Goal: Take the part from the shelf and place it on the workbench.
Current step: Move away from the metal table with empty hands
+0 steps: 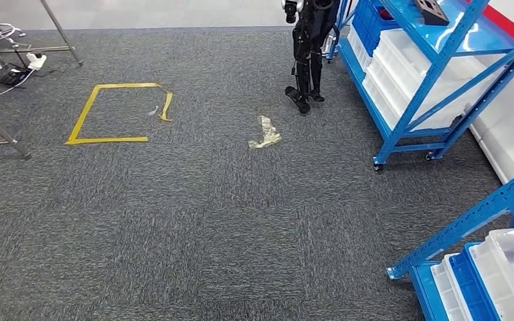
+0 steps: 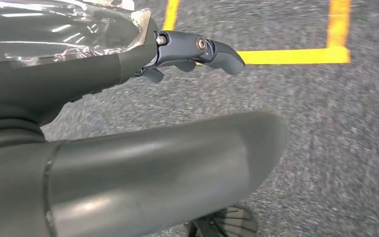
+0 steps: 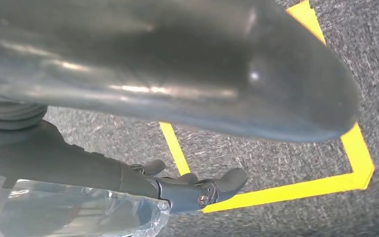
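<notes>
Fingers [image 2: 217,52] of my left hand [image 2: 128,123] and right hand [image 3: 177,89] lie spread, empty, over grey carpet [image 1: 207,221]. Dark angular metal part [image 1: 432,11] sits atop the blue steel shelf [image 1: 442,73], far right corner.

dark part [image 1: 431,11], atop blue shelf [image 1: 442,41]
</notes>
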Robot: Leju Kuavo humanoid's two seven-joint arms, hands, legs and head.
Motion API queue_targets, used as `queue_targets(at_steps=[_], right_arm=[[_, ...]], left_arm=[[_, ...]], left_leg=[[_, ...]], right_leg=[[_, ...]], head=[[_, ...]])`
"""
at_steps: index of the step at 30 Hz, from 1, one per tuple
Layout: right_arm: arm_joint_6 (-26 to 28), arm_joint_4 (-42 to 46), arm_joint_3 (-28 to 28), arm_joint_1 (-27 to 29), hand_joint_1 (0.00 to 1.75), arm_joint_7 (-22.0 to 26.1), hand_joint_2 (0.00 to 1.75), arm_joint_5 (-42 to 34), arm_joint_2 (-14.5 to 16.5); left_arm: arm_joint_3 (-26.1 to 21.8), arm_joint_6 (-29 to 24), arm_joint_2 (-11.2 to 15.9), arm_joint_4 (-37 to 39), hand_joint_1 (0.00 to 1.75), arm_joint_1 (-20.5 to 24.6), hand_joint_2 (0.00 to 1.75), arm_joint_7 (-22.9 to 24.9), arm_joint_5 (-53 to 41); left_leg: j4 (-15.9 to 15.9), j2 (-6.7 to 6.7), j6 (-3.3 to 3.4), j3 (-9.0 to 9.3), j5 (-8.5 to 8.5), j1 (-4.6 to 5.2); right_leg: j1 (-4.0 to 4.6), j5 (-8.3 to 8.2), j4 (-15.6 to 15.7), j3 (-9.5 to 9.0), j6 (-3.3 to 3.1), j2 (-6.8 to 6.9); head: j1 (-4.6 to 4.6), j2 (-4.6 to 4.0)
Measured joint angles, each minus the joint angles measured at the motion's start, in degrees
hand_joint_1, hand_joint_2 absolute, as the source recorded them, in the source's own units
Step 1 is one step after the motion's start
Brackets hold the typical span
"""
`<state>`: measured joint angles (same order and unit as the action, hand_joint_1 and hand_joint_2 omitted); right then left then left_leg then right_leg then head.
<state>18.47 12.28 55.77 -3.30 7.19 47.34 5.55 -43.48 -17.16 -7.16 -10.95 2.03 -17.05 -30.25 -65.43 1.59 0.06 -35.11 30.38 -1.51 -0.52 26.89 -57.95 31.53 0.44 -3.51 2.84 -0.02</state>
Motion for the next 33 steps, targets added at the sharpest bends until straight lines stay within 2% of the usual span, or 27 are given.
queue_targets(at_steps=[1, 2, 3, 5, 6, 7, 9, 11, 12, 13, 15, 16, 17, 18, 20, 21, 23, 25, 26, 27, 28, 29, 31, 33], right_arm=[[-0.01, 0.00, 0.00, -0.03, 0.00, -0.01, 0.00, 0.02, -0.01], [-0.01, 0.00, 0.01, -0.02, 0.00, -0.02, 0.00, 0.05, -0.01], [-0.02, 0.00, 0.01, 0.01, 0.00, -0.03, 0.00, 0.10, -0.02], [-0.01, 0.00, 0.00, 0.08, 0.00, -0.09, 0.00, 0.22, -0.02], [-0.01, -0.01, 0.00, 0.09, 0.00, -0.11, 0.00, 0.29, 0.03], [-0.01, -0.01, -0.01, 0.06, 0.00, -0.14, 0.00, 0.38, 0.08], [-0.03, -0.02, -0.03, -0.08, 0.00, -0.15, 0.00, 0.57, 0.18], [-0.05, -0.02, -0.05, -0.15, 0.00, -0.15, 0.00, 0.72, 0.17], [-0.07, -0.02, -0.05, -0.08, 0.00, -0.15, 0.00, 0.76, 0.17], [-0.08, -0.02, -0.04, 0.02, 0.00, -0.16, 0.00, 0.79, 0.17], [-0.09, -0.02, -0.04, 0.05, 0.00, -0.17, 0.00, 0.83, 0.16], [-0.09, -0.02, -0.05, -0.02, 0.00, -0.17, 0.00, 0.83, 0.16], [-0.09, -0.03, -0.05, -0.12, 0.00, -0.17, 0.00, 0.84, 0.17], [-0.09, -0.03, -0.06, -0.20, 0.00, -0.17, 0.00, 0.85, 0.17], [-0.09, -0.03, -0.06, -0.21, 0.00, -0.16, 0.00, 0.90, 0.10], [-0.09, -0.03, -0.07, -0.15, 0.00, -0.16, 0.00, 0.93, 0.06], [-0.09, -0.04, -0.08, -0.08, 0.00, -0.12, 0.00, 1.02, -0.04], [-0.11, -0.04, -0.08, -0.09, 0.00, 0.00, 0.00, 1.13, -0.11], [-0.14, -0.04, -0.09, -0.08, 0.00, 0.07, 0.00, 1.17, -0.13], [-0.19, -0.04, -0.09, -0.04, 0.00, 0.12, 0.00, 1.22, -0.13], [-0.26, -0.04, -0.10, 0.02, 0.00, 0.14, 0.00, 1.24, -0.14], [-0.35, -0.04, -0.10, 0.06, 0.00, 0.18, 0.00, 1.26, -0.14], [-0.46, -0.04, -0.11, 0.04, 0.00, 0.27, 0.00, 1.30, -0.15], [-0.49, -0.05, -0.12, 0.05, 0.00, 0.40, 0.00, 1.25, -0.20]], left_arm=[[0.00, 0.01, 0.01, 0.00, 0.00, 0.02, 0.00, -0.01, -0.01], [0.00, 0.01, 0.02, 0.00, 0.00, 0.05, 0.00, -0.01, -0.01], [-0.01, 0.01, 0.01, -0.01, 0.00, 0.07, 0.00, -0.02, 0.02], [-0.03, -0.07, -0.02, -0.02, 0.00, 0.13, 0.00, -0.02, 0.16], [-0.05, -0.15, -0.02, -0.03, 0.00, 0.16, 0.00, -0.02, 0.27], [-0.07, -0.22, -0.01, -0.04, 0.00, 0.17, 0.00, -0.02, 0.34], [-0.10, -0.31, 0.02, -0.07, 0.00, 0.12, 0.00, -0.02, 0.43], [-0.15, -0.30, 0.02, -0.07, 0.00, 0.03, 0.00, -0.02, 0.46], [-0.17, -0.30, 0.02, -0.07, 0.00, 0.00, 0.00, -0.02, 0.48], [-0.19, -0.29, 0.02, -0.07, 0.00, 0.00, 0.00, -0.02, 0.48], [-0.20, -0.28, 0.02, -0.07, 0.00, 0.02, 0.00, -0.02, 0.49], [-0.22, -0.28, 0.02, -0.07, 0.00, 0.00, 0.00, -0.02, 0.49], [-0.27, -0.28, 0.03, -0.07, 0.00, -0.01, 0.00, -0.02, 0.50], [-0.32, -0.28, 0.03, -0.07, 0.00, 0.00, 0.00, -0.01, 0.50], [-0.42, -0.19, -0.04, -0.07, 0.00, 0.08, 0.00, 0.00, 0.50], [-0.45, -0.10, -0.04, -0.07, 0.00, 0.14, 0.00, 0.00, 0.50], [-0.52, 0.10, -0.01, -0.05, 0.00, 0.17, 0.00, 0.00, 0.51], [-0.68, 0.20, 0.05, -0.02, 0.00, -0.03, 0.00, 0.01, 0.58], [-0.78, 0.22, 0.08, 0.01, 0.00, -0.17, 0.00, 0.02, 0.66], [-0.87, 0.22, 0.13, 0.03, 0.00, -0.29, 0.00, 0.03, 0.78], [-0.92, 0.22, 0.20, 0.05, 0.00, -0.37, 0.00, 0.05, 0.88], [-0.95, 0.23, 0.27, 0.07, 0.00, -0.41, 0.00, 0.06, 0.97], [-0.97, 0.25, 0.44, 0.10, 0.00, -0.42, 0.00, 0.06, 1.02], [-0.98, 0.26, 0.54, 0.16, 0.00, -0.39, 0.00, -0.02, 1.01]], left_leg=[[3.13, 0.67, 0.14, 1.26, -1.45, -0.06], [5.05, 1.21, 0.33, 2.03, -2.14, -0.02], [5.53, 1.31, 0.62, 2.18, -2.12, 0.16], [5.75, 0.40, 1.47, 2.23, -2.33, 0.46], [5.96, -0.02, 1.89, 2.31, -2.48, 0.47], [6.17, -0.52, 2.30, 2.39, -2.65, 0.44], [6.40, -1.60, 2.76, 2.45, -2.75, 0.50], [6.39, -2.78, 2.87, 2.35, -2.70, 0.61], [6.38, -3.32, 2.85, 2.33, -2.67, 0.62], [6.38, -3.77, 2.80, 2.33, -2.63, 0.61], [6.37, -4.67, 2.56, 2.52, -2.50, 0.59], [6.37, -5.08, 2.28, 2.72, -2.35, 0.69], [6.41, -5.49, 1.91, 2.98, -2.19, 0.77], [6.48, -5.89, 1.51, 3.27, -2.02, 0.84], [6.73, -6.74, 0.68, 3.86, -1.78, 0.77], [6.51, -6.52, 0.33, 3.99, -1.45, 0.63], [3.46, -4.47, -0.11, 2.90, 0.82, 0.40], [-3.70, -2.14, -0.21, -0.51, 4.67, 0.33], [-7.18, -1.69, -0.22, -2.38, 5.97, 0.33], [-9.16, -1.52, -0.19, -3.63, 6.22, 0.34], [-8.83, -1.44, -0.10, -3.79, 5.17, 0.34], [-6.43, -1.32, 0.02, -2.92, 3.20, 0.32], [1.48, 0.09, 0.28, 0.58, -1.02, 0.25], [5.87, 1.14, 0.65, 2.50, -2.55, 0.37]], right_leg=[[0.16, 0.17, -0.23, 0.11, 0.23, -0.51], [0.26, 0.31, -0.38, 0.38, 0.52, -0.89], [0.34, 0.40, -0.44, 0.67, 0.84, -1.20], [0.11, 0.43, -0.47, 1.11, 1.43, -1.63], [0.03, 0.74, -1.07, 1.39, 1.63, -1.05], [-0.04, 1.54, -2.64, 2.14, 1.68, -0.13], [-0.10, 4.47, -8.88, 5.22, 1.49, 2.06], [-0.23, 7.02, -15.61, 8.64, 1.60, 2.72], [-0.32, 7.18, -16.64, 9.16, 1.92, 2.86], [-0.39, 6.56, -15.62, 8.64, 2.35, 3.02], [-0.52, 3.60, -7.60, 4.35, 3.11, 4.41], [-0.38, 2.29, -3.90, 2.45, 3.18, 5.50], [-0.20, 1.31, -1.22, 1.05, 2.98, 6.37], [0.04, 0.91, -0.38, 0.67, 2.58, 6.84], [0.32, 0.64, -0.30, 0.62, 1.69, 6.06], [0.11, 0.50, -0.12, 0.42, 1.31, 5.52], [-0.43, 0.17, 0.21, -0.05, 0.39, 4.55], [-0.43, 0.10, 0.23, -0.02, -0.23, 3.64], [-0.28, 0.12, 0.21, 0.01, -0.34, 3.09], [-0.15, 0.14, 0.19, 0.01, -0.37, 2.47], [-0.06, 0.15, 0.17, -0.06, -0.36, 1.84], [-0.02, 0.16, 0.16, -0.17, -0.35, 1.20], [0.11, 0.31, 0.03, -0.30, -0.10, 0.07], [0.33, 0.51, -0.07, -0.03, 0.42, -0.64]], head=[[-0.06, 0.00], [-0.10, 0.00], [-0.14, 0.00], [-0.15, 0.00], [-0.11, 0.00], [0.01, 0.00], [0.27, 0.00], [0.34, 0.00], [0.34, 0.00], [0.35, 0.00], [0.35, 0.00], [0.33, 0.00], [0.26, 0.00], [0.19, 0.00], [0.05, 0.00], [0.00, 0.00], [-0.36, 0.00], [-0.78, 0.00], [-0.86, 0.00], [-0.90, 0.00], [-0.93, 0.00], [-0.95, 0.00], [-1.05, 0.00], [-1.09, 0.00]])
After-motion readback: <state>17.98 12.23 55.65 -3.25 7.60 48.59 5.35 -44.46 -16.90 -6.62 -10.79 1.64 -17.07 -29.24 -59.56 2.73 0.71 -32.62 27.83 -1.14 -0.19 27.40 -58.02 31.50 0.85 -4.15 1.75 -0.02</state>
